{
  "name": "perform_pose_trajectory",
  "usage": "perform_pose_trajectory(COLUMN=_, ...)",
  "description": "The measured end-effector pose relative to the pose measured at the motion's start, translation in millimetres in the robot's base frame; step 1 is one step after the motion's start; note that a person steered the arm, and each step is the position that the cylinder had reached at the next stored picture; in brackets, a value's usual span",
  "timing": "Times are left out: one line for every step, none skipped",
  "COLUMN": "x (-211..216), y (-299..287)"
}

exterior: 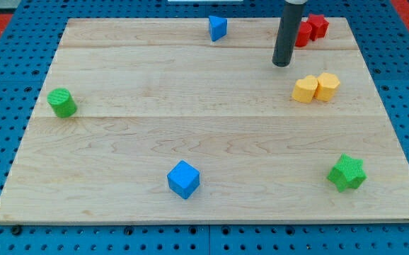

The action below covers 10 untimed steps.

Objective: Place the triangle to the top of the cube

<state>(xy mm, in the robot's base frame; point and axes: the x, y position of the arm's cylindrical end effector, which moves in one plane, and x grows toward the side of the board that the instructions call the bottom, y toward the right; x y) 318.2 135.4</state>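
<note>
On the pale wooden board (119,134), resting my tip (281,64), a bare rod with no claw to open or close, right of the small blue triangle (218,27) at the top edge, needing to get behind it, to nudge it gently toward the blue cube (183,179) near the bottom.

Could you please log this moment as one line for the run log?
my tip: touching nothing, beside red blocks | blue triangle: top edge | blue cube: bottom centre

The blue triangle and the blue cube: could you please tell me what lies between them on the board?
Nothing: in the camera view, only bare wood separates the blue triangle from the blue cube.
</note>
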Motion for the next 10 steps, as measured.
perform_pose_trajectory(x=-0.1, y=-2.9)
perform_pose_trajectory(x=-0.1, y=-2.9)
perform_pose_trajectory(x=-42.3, y=-8.8)
perform_pose_trajectory(x=-97.3, y=-40.0)
perform_pose_trajectory(x=-122.2, y=-55.8)
perform_pose_trajectory(x=-119.7, y=-92.0)
perform_pose_trajectory(x=-88.8, y=-133.5)
perform_pose_trajectory(x=-35.6, y=-165.8)
perform_pose_trajectory(x=-34.1, y=-188.2)
perform_pose_trajectory(x=-50.1, y=-200.9)
